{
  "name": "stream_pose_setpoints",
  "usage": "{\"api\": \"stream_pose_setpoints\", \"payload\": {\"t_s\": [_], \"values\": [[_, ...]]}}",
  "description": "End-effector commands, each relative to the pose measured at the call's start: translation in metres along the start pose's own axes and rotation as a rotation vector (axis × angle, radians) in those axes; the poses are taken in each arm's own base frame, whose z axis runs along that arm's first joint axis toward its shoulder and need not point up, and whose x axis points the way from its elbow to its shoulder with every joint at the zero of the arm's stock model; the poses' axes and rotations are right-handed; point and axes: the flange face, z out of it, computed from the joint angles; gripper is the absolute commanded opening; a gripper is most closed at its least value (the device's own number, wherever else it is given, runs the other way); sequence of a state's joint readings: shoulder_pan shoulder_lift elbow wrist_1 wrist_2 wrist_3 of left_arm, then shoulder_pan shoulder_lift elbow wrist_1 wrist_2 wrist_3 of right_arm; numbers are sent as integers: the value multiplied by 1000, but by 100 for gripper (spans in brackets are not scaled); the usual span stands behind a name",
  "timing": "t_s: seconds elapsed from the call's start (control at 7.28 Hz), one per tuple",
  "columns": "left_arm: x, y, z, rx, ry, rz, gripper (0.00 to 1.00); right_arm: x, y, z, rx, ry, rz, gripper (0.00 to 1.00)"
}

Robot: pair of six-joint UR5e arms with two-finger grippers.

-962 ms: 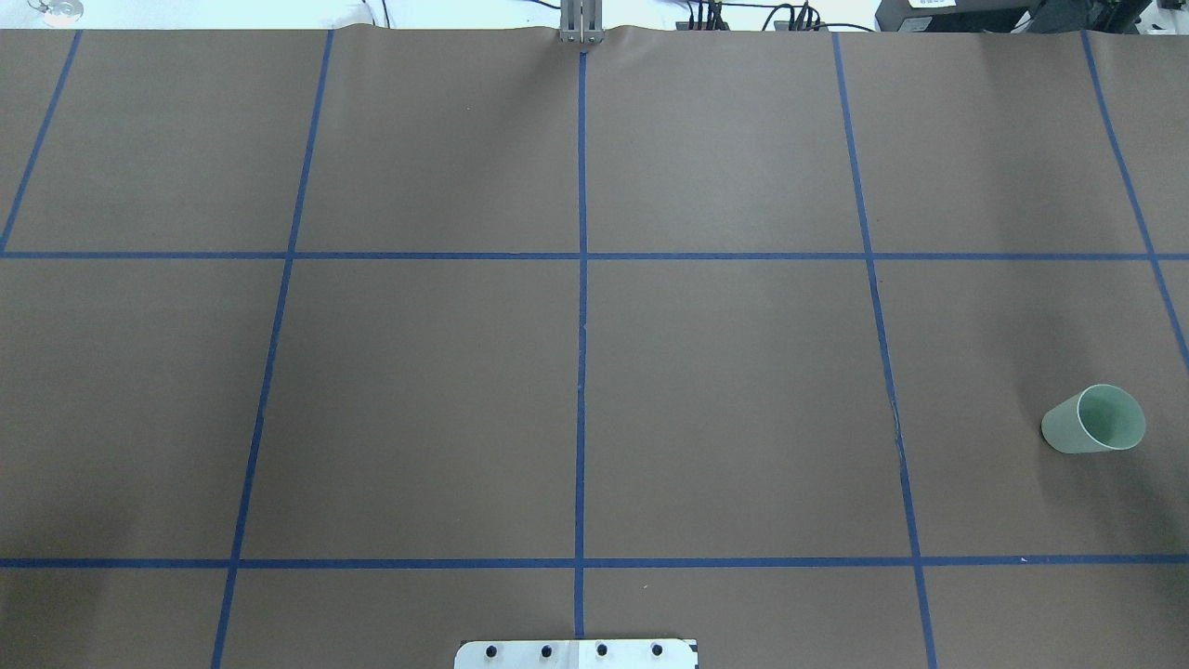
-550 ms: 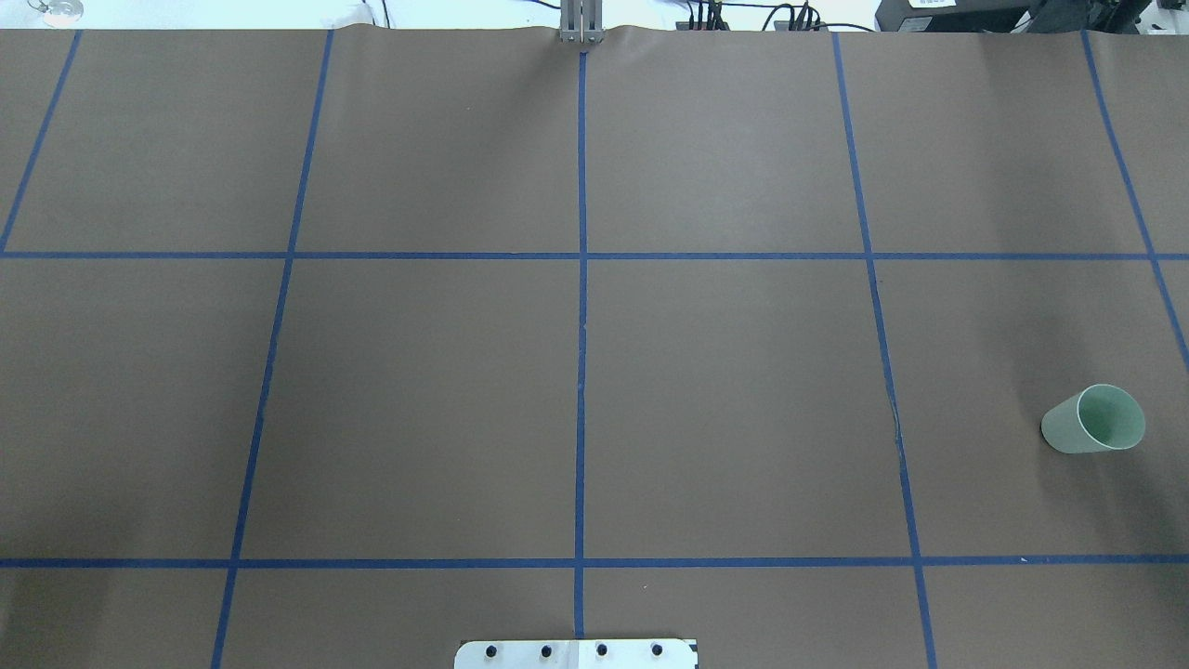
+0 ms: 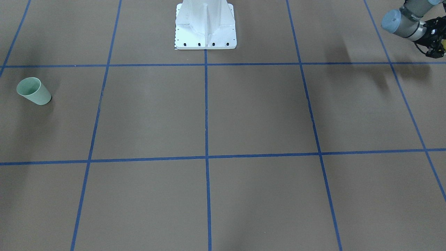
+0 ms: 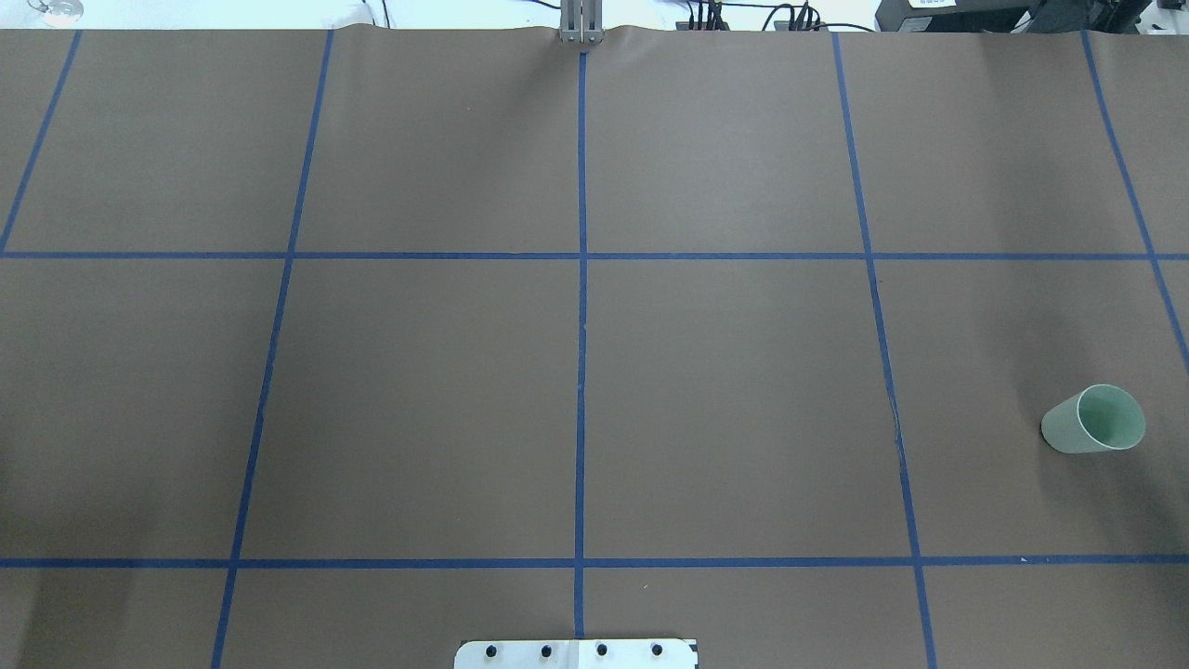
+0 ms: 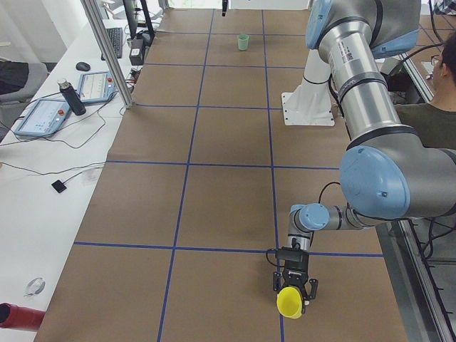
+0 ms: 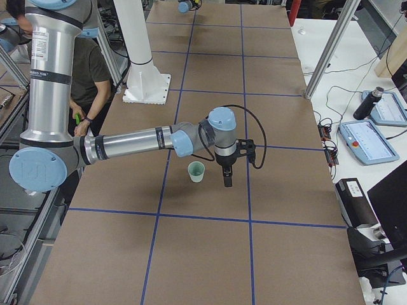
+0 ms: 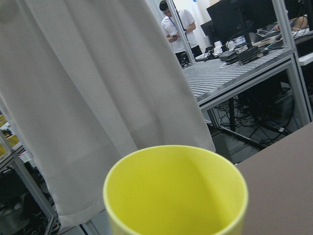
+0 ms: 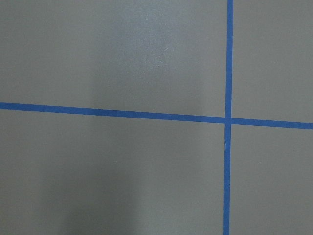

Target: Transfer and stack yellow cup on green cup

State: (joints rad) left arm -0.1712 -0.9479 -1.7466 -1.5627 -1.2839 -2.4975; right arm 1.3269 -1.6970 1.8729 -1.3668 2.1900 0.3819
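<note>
While you look along the table from the robot's left end, you see the yellow cup at that near end, tipped so its open mouth faces up toward the camera. The left gripper has it: the two black fingers sit against opposite sides of the cup wall, closed in only as far as the cup allows. From the left wrist camera the cup's rim and bare yellow inside fill the bottom of the picture.

Well apart from it, near the robot's right end of the table, the green cup stands upright and alone, mouth up, inside one square of the blue tape grid.

The right gripper hangs pointing straight down high over the table, beyond the green cup toward the robot's right end. Its fingers are wide open.
</note>
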Motion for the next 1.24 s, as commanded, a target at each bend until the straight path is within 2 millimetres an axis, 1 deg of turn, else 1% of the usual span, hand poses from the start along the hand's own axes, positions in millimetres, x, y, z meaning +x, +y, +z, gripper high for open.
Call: {"api": "stream_pose_setpoints", "payload": {"t_s": [0.0,0.14,0.27,0.41,0.55,0.69,0.82,1.1], "values": [[66,-23,-32,19,108,-4,41,2,1,2,-6,2,4,100],[110,-44,-39,60,137,-6,41,4,0,5,-10,4,8,100],[136,-61,-45,94,159,1,41,4,0,6,-13,4,10,100],[147,-64,-52,90,169,22,41,5,1,6,-14,5,10,100],[169,-66,-71,99,208,51,42,4,0,6,-11,4,9,100],[212,-83,-106,109,264,75,44,2,-1,4,-7,2,3,100],[244,-97,-137,116,328,87,44,2,-2,4,-6,2,4,100],[284,-105,-188,104,516,144,44,0,-1,5,-17,-21,4,100]]}}
